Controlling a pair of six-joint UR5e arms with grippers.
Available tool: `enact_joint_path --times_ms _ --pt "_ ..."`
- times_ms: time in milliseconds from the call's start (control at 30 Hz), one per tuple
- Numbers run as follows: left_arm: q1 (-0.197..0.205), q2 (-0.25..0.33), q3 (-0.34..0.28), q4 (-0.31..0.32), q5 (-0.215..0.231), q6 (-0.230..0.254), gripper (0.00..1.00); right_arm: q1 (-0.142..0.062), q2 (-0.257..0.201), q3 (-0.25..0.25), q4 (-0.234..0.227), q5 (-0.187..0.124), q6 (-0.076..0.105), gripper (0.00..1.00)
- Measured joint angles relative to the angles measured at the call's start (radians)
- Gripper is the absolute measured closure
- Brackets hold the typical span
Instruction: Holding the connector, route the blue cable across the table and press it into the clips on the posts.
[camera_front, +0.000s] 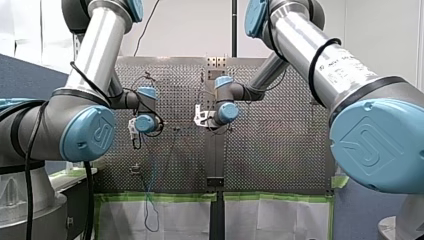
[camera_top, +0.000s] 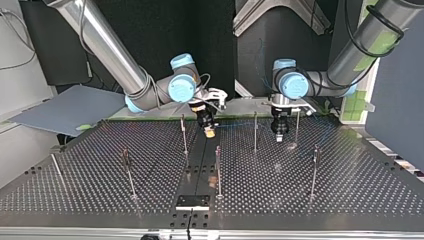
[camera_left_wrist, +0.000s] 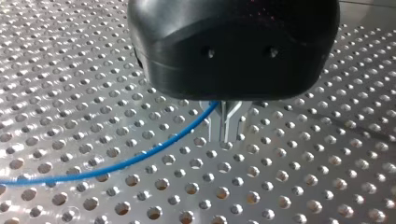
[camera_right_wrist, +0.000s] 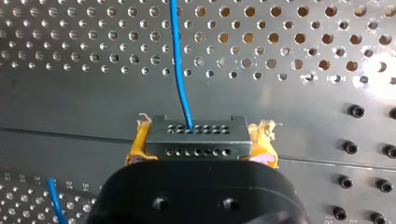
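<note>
My right gripper (camera_right_wrist: 201, 142) has its yellow pads (camera_right_wrist: 135, 149) shut on the black connector (camera_right_wrist: 196, 133). The blue cable (camera_right_wrist: 180, 70) leaves the connector's face and runs ahead over the perforated table. At the top view's middle this gripper (camera_top: 210, 132) hangs just above the table's centre strip. My left gripper (camera_left_wrist: 226, 139), black with metal fingers, points down at the table with its fingers together. The cable (camera_left_wrist: 140, 158) comes out at their root and trails off to the side. In the top view my left gripper (camera_top: 279, 137) stands between two thin posts (camera_top: 255, 131).
Several thin upright posts (camera_top: 218, 170) stand spread over the perforated table (camera_top: 350, 200). A black plate (camera_top: 192, 201) lies on the centre strip near the top view's near edge. In the front view the cable's slack (camera_front: 150, 205) hangs over the table's near edge.
</note>
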Motion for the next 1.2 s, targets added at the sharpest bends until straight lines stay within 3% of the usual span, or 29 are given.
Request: enact_joint_path --times_ms 67,100,133,167,367,600,933,1200 --pt "0.001 0.000 0.000 -0.012 0.000 0.005 0.36 -0.002 0.000 -0.002 0.001 -0.001 0.000 1.00" --pt "0.001 0.000 0.000 -0.019 0.000 0.008 0.36 -0.002 0.000 -0.002 0.002 -0.002 0.000 1.00" --pt "0.001 0.000 0.000 -0.027 0.000 0.011 0.24 -0.003 0.000 -0.003 0.002 -0.002 0.000 1.00" --pt "0.001 0.000 0.000 -0.033 0.000 0.014 0.02 -0.003 0.000 -0.003 0.003 -0.002 0.000 1.00" --pt "0.000 0.002 0.000 -0.081 -0.013 0.053 0.02 -0.006 0.000 -0.004 0.005 -0.003 0.000 1.00" --pt "-0.010 0.017 -0.007 -0.138 -0.060 0.099 0.02 -0.008 0.000 -0.004 0.008 -0.005 0.000 1.00" --pt "-0.038 0.100 -0.085 -0.214 -0.074 0.085 0.02 -0.009 0.000 -0.004 0.010 -0.007 0.000 1.00" --pt "-0.071 0.160 -0.151 -0.205 -0.079 0.080 0.02 -0.011 0.000 -0.004 0.021 -0.007 0.000 1.00"
